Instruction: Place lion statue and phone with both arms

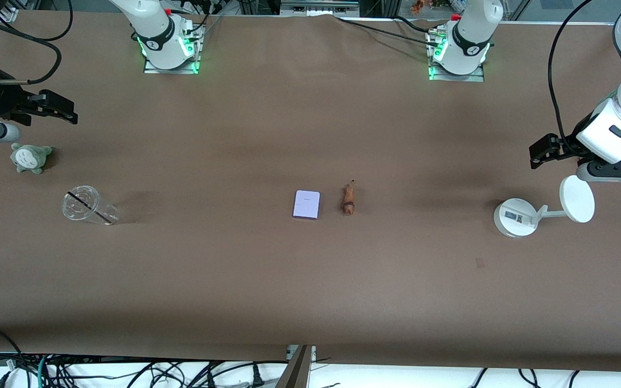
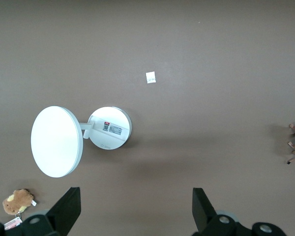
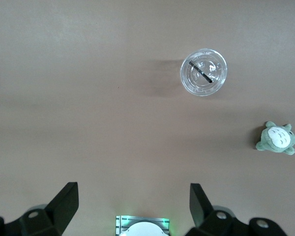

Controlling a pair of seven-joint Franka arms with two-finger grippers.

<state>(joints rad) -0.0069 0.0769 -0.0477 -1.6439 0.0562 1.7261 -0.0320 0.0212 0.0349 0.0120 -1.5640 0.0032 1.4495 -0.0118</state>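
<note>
Left wrist view alone shows brown plush, maybe tagged; both end effectors spread.

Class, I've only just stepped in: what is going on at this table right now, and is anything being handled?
Nothing is being handled. The phone and the lion statue lie beside each other mid-table, the lion toward the left arm's end. The left gripper hangs open over the white stand; the right gripper hangs open at its own end, over bare table by the clear cup and grey-green plush. Both arms wait.
</note>
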